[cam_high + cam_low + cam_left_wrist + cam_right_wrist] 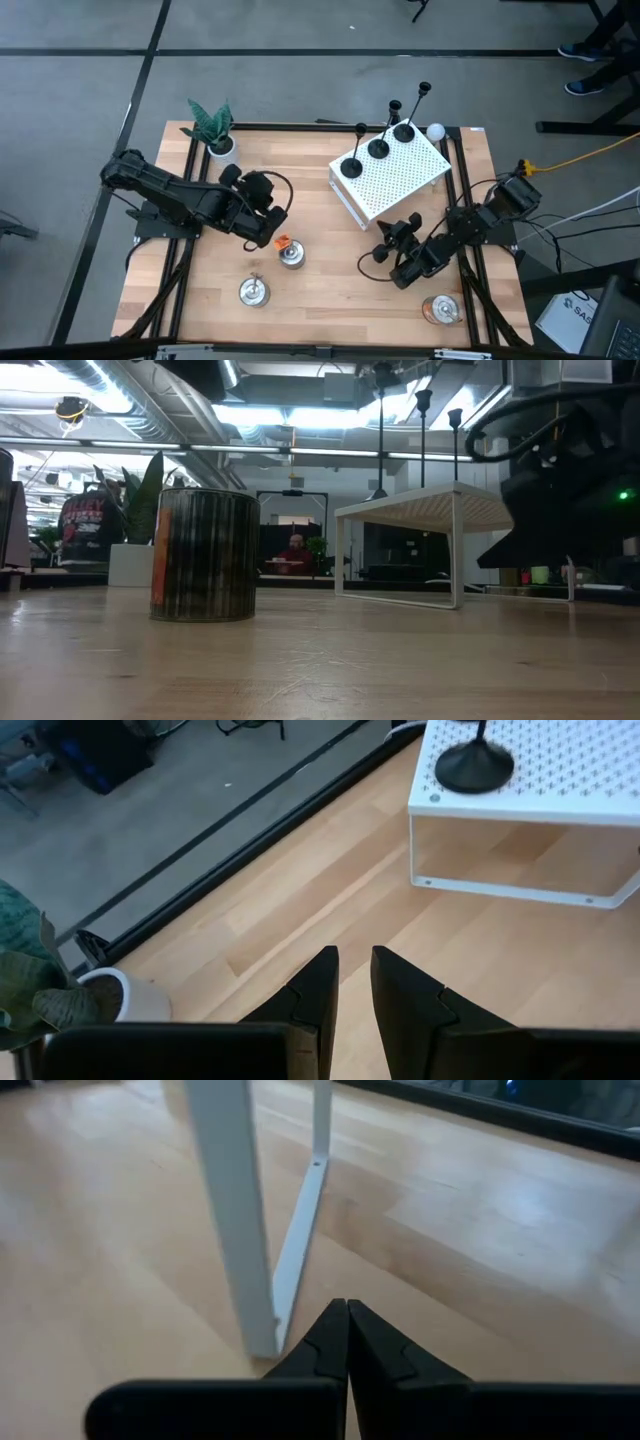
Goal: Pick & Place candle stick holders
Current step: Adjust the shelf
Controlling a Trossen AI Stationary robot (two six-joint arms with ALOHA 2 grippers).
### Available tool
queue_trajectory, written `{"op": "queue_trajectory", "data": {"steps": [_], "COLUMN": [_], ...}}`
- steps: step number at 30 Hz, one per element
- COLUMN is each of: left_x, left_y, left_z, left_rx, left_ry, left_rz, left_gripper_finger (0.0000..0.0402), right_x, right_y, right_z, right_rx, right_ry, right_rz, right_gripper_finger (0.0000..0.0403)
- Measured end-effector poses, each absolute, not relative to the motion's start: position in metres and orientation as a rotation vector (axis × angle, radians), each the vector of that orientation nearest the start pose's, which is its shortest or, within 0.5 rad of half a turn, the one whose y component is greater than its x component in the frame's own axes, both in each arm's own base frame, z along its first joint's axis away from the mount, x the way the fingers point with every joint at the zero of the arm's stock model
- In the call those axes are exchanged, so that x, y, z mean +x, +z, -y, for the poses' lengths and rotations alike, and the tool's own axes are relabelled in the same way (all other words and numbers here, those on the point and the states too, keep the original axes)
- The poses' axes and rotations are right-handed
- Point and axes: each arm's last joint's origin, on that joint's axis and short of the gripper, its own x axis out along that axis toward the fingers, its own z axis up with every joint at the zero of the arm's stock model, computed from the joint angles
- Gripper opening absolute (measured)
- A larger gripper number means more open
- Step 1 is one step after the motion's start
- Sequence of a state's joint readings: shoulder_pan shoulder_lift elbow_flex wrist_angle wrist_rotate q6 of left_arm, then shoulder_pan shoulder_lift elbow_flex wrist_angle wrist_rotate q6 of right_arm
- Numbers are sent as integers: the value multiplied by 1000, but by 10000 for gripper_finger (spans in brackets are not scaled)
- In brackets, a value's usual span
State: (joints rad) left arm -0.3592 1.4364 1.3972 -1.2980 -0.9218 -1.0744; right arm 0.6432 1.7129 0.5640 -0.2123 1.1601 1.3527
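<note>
Pale wooden tabletop (pixel 330 300) carries a white perforated stand (pixel 400 180) just right of centre, with three black candle stick holders (pixel 378 148) upright on it. They look light, rigid and bottom-heavy; grasp the thin stem low. Left gripper (pixel 352 982) stands slightly apart and empty; right gripper (pixel 347 1330) is closed and empty.

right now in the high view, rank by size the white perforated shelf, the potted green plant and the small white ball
1. White perforated metal shelf, clearly the largest.
2. Potted green plant, leaves and white pot together.
3. Small white ball by the shelf's far corner, the smallest.
All sit at similar table level, so the order looks reliable.
</note>
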Motion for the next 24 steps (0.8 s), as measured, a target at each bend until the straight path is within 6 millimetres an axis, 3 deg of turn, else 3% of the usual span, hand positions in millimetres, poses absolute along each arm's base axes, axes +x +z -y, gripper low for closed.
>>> {"op": "queue_trajectory", "data": {"steps": [12,24], "left_x": [248,248], "left_y": [328,328], "left_z": [68,68], "left_rx": [-121,-122], "left_ry": [938,939], "left_rz": [-682,-682], "left_gripper_finger": [59,59], "right_x": [210,238], "right_y": [87,96], "right_z": [-100,-99], "right_rx": [163,87], "right_ry": [-917,-821], "right_rz": [-329,-349], "right_gripper_finger": [4,4]}}
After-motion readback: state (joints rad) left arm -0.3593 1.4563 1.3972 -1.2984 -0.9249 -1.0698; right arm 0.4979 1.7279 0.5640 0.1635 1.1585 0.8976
